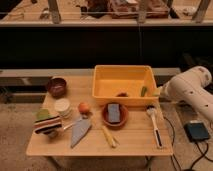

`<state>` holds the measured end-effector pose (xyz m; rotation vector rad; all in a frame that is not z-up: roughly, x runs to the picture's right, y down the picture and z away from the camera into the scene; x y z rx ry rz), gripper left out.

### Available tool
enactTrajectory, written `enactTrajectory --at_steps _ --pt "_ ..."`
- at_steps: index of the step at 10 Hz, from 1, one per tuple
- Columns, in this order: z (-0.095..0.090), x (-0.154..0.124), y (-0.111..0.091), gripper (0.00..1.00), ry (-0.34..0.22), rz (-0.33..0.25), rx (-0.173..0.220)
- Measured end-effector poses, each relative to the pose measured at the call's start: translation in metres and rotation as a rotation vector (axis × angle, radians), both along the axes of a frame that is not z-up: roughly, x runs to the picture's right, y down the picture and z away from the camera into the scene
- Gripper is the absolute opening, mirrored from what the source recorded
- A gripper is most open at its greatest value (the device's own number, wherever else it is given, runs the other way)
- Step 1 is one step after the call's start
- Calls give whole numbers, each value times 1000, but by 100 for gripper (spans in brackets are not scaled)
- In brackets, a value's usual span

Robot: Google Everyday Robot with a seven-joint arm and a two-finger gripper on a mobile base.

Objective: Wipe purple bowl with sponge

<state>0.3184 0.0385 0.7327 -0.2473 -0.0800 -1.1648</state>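
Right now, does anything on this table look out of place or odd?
One thing: the blue-grey sponge lies inside the orange-red bowl, not the purple bowl, which sits apart at the back left. Nothing looks spilled or tipped. The end effector hangs by the right edge of the yellow bin.

Single high frontal view down onto table, tool at right
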Motion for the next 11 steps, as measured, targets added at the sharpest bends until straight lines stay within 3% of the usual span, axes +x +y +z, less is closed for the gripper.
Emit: enactTrajectory --at_steps 4,5,6,8,11 --pt "-2 -1 -1 62 -6 -10 4" --pt "-6 -4 0 62 -29 -26 12" --pt "-21 -16 -1 62 -101 -54 36" --pt "-52 -45 -5 62 -190 -101 69" --pt "-101 -119 -6 62 -318 -221 114"
